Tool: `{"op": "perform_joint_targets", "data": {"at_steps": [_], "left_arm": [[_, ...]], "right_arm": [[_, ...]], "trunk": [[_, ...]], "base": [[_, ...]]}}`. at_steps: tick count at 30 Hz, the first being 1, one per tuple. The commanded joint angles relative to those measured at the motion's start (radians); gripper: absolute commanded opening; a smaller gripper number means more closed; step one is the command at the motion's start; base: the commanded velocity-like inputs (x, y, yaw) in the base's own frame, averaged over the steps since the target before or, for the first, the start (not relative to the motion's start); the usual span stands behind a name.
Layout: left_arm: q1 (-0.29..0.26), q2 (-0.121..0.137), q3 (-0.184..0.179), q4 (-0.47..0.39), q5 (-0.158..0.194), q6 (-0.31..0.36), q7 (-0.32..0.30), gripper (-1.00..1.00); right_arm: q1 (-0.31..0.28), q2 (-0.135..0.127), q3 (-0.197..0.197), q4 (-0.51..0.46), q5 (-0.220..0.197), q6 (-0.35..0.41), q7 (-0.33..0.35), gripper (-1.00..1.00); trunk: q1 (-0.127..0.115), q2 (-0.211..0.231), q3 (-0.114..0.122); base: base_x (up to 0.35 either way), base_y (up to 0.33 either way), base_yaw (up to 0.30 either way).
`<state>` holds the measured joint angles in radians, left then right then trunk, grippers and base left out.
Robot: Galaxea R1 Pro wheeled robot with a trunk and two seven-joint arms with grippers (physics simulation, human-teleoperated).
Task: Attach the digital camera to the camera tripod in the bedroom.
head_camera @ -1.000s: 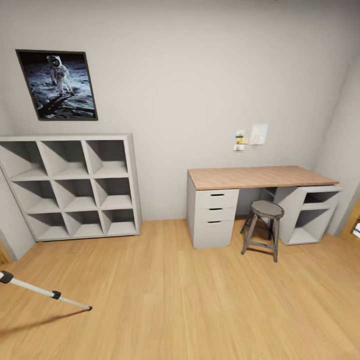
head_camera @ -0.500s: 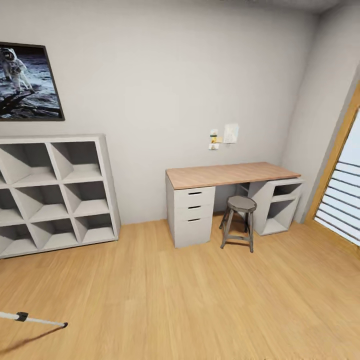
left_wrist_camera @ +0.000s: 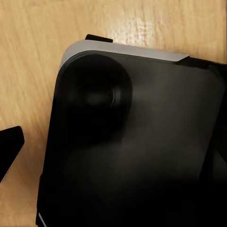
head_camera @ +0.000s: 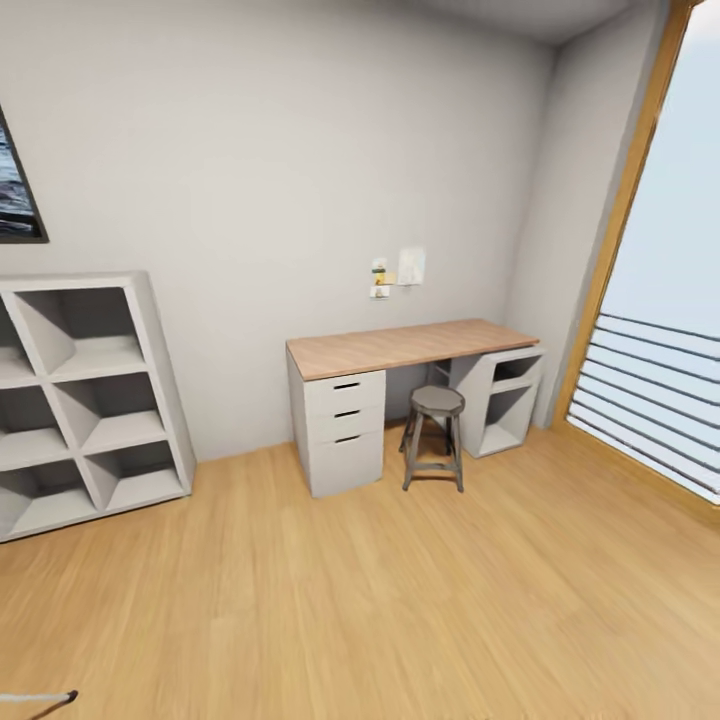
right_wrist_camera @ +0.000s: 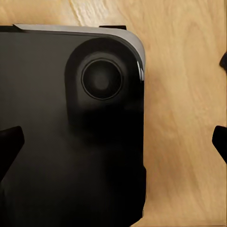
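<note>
Shelf: white cube shelf unit (head_camera: 85, 400) against the wall.
Desk: white drawer desk with wood tabletop (head_camera: 400, 346).
Stool: round grey metal stool (head_camera: 435, 435) before the desk.
Window: wood-framed window (head_camera: 650, 300).

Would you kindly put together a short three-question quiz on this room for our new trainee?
1. True or false: the stool stands in front of the desk.
2. How many drawers does the desk's drawer unit have? A) two B) three C) five
3. Fill in: the tip of the tripod leg shows at the lower ____ corner of the head view.

Key: 1 true; 2 B; 3 left.
</note>
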<state>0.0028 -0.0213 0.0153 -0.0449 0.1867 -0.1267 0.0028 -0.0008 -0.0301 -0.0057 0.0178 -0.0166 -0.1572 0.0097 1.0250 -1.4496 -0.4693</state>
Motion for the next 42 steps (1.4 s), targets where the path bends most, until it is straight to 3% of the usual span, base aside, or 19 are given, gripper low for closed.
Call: {"op": "perform_joint_targets", "data": {"at_steps": [1, 42], "left_arm": [[0.000, 0.000, 0.001, 0.000, 0.005, -0.002, 0.000, 1.00], [0.000, -0.001, 0.000, 0.000, 0.005, -0.004, 0.000, 1.00]], "right_arm": [[-0.001, 0.000, 0.000, 0.002, -0.002, -0.005, 0.001, 1.00], [-0.001, 0.001, 0.000, 0.002, -0.002, -0.005, 0.001, 1.00]], "trunk": [[0.000, 0.000, -0.001], [0.000, 0.000, -0.001]], "base": [[0.000, 0.000, -0.298], [0.000, 0.000, -0.298]]}}
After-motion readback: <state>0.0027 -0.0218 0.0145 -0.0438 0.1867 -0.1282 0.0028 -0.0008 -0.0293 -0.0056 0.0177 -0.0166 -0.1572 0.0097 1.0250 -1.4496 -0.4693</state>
